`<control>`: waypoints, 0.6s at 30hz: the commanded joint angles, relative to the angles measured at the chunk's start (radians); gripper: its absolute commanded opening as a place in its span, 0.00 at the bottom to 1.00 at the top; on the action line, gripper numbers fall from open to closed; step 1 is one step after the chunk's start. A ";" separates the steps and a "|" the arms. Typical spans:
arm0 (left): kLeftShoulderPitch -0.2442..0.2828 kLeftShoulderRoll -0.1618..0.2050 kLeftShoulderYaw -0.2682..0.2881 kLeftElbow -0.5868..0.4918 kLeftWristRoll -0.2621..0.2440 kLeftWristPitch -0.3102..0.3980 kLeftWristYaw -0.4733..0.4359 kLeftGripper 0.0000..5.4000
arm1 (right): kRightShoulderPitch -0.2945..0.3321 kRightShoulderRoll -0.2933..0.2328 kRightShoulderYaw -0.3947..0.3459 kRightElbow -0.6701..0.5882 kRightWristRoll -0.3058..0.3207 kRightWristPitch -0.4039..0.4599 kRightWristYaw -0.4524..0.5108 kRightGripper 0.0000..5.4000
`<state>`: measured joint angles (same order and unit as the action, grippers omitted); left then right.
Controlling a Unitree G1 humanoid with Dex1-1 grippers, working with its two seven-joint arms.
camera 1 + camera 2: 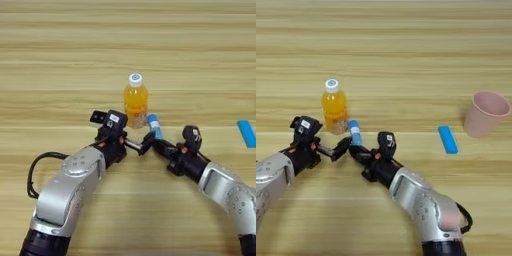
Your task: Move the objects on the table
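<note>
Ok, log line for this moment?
bottle upright | blue tube beside it, right gripper at tube | left gripper near

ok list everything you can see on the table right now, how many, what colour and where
bottle: one, clear with orange drink and white cap, upright at centre, just beyond both hands
tube: one, blue with a white band, beside the bottle's base on its right, at the right hand's fingertips
blue bar: one, flat, to the right, near the cup
cup: one, pink, upright at far right
table: one, light wood
left hand: black, in front of the bottle
right hand: black, at the tube's near end, facing the left hand
</note>
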<state>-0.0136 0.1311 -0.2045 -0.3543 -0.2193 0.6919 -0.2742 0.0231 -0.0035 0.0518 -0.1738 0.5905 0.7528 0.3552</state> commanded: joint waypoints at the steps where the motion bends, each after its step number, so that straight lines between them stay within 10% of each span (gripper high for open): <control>1: -0.011 0.001 0.000 0.022 0.009 -0.010 0.004 1.00 | 0.013 -0.015 0.011 -0.019 -0.002 0.008 0.004 0.17; 18: -0.015 0.000 -0.002 0.043 0.010 -0.043 0.010 1.00 | 0.045 -0.065 0.044 -0.174 0.005 -0.126 0.098 0.50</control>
<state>-0.0304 0.1302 -0.1974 -0.3316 -0.2184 0.6324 -0.2656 0.0722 -0.0744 0.0771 -0.3013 0.5749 0.6589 0.4203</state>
